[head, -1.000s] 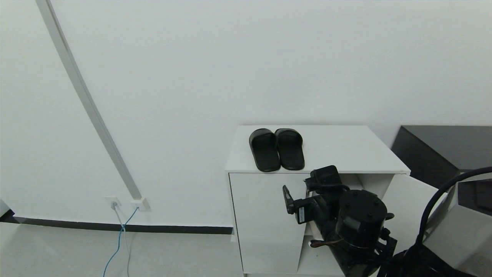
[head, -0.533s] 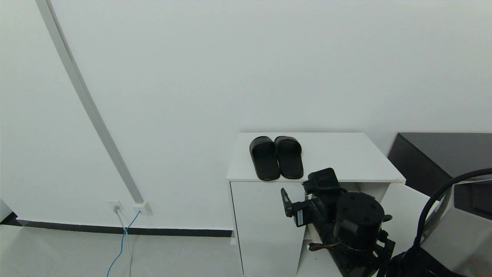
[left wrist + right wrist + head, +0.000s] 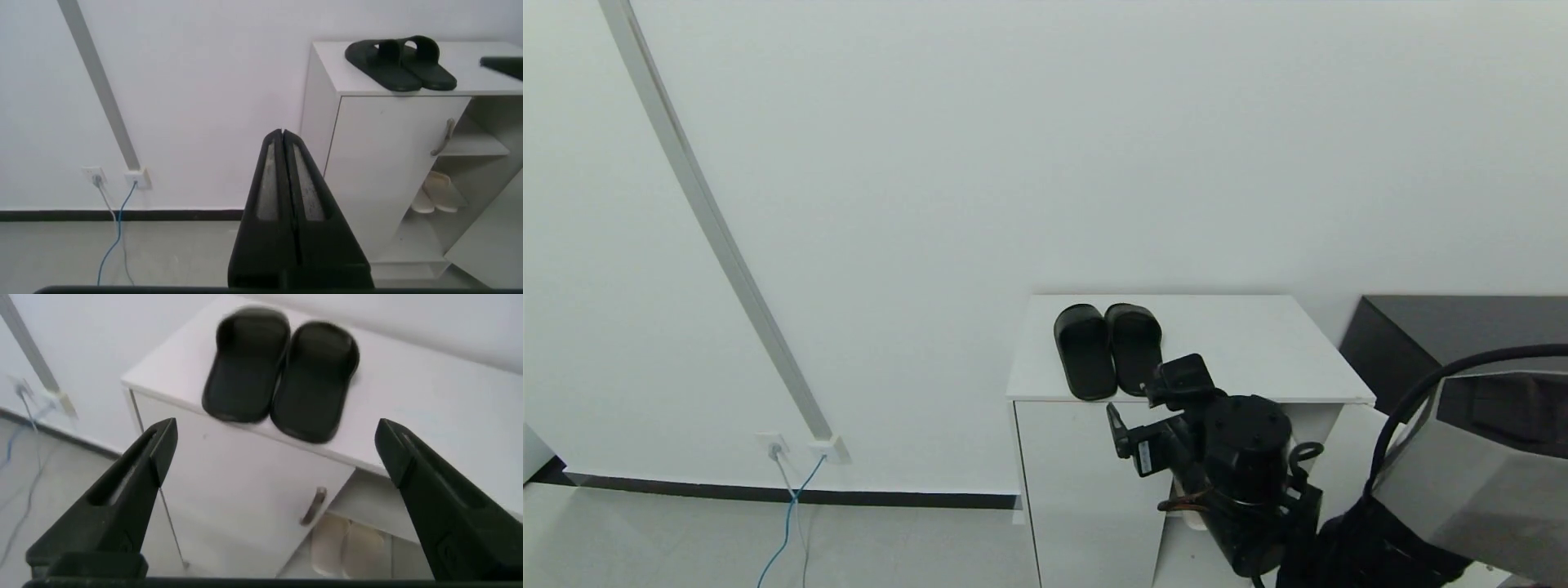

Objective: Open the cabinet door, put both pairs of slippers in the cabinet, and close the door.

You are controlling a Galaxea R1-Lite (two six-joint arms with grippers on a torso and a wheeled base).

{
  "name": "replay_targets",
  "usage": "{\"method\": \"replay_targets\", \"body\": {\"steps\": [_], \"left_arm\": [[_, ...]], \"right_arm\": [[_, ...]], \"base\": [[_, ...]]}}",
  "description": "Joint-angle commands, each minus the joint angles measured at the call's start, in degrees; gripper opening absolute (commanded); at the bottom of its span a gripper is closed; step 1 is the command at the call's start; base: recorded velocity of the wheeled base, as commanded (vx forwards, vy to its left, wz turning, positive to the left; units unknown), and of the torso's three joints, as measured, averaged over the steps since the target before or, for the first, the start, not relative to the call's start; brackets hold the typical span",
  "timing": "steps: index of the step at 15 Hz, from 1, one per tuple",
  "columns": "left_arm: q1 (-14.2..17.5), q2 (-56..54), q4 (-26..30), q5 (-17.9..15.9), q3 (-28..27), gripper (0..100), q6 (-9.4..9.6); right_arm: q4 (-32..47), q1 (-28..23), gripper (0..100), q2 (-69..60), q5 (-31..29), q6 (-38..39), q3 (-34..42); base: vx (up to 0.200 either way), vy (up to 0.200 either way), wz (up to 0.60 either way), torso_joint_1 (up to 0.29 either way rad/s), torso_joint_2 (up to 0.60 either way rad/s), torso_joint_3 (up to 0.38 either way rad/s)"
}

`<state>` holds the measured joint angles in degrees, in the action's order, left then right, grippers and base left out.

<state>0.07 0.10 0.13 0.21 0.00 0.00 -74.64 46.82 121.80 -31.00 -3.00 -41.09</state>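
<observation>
A pair of black slippers (image 3: 1107, 351) (image 3: 400, 64) (image 3: 282, 371) lies side by side on the left part of the white cabinet's top (image 3: 1258, 343). The cabinet's right door stands open and its left door (image 3: 384, 180) is closed. A pair of white slippers (image 3: 433, 192) (image 3: 343, 543) rests on a shelf inside. My right gripper (image 3: 1143, 408) (image 3: 276, 433) is open, level with the top's front edge, just before the black slippers. My left gripper (image 3: 282, 196) is shut with nothing in it, away from the cabinet and facing the wall.
A dark piece of furniture (image 3: 1462, 335) stands right of the cabinet. A grey conduit (image 3: 703, 220) runs down the wall to sockets with cables (image 3: 784, 449) on the left. Open floor lies left of the cabinet.
The head camera has shifted, so the cabinet sits lower in the picture. Relative to the cabinet, my right gripper has risen from the door front to the top's edge, closer to the black slippers.
</observation>
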Motion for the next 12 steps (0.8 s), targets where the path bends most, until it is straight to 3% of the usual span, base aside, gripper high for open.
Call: {"method": "replay_targets", "body": {"steps": [1, 3, 6, 12], "left_arm": [[0.0, 0.0, 0.0, 0.1, 0.0, 0, 0.00], [0.0, 0.0, 0.0, 0.0, 0.0, 0, -0.09], [0.0, 0.0, 0.0, 0.0, 0.0, 0, -0.26], [0.0, 0.0, 0.0, -0.1, -0.1, 0, -0.35]], "right_arm": [[12.2, -1.8, 100, -2.0, 0.2, 5.5, -8.6], [28.1, -1.6, 100, -5.4, 0.2, 13.5, -16.2], [43.5, -0.6, 100, -8.4, 0.4, 20.4, -23.0], [43.6, 1.2, 100, -7.7, 0.4, 22.1, -19.3]], "base": [[0.000, 0.000, 0.00, 0.124, -0.29, -0.139], [0.000, 0.000, 0.00, 0.000, 0.00, 0.000], [0.000, 0.000, 0.00, 0.000, 0.00, 0.000], [0.200, 0.000, 0.00, 0.001, 0.00, 0.005]]}}
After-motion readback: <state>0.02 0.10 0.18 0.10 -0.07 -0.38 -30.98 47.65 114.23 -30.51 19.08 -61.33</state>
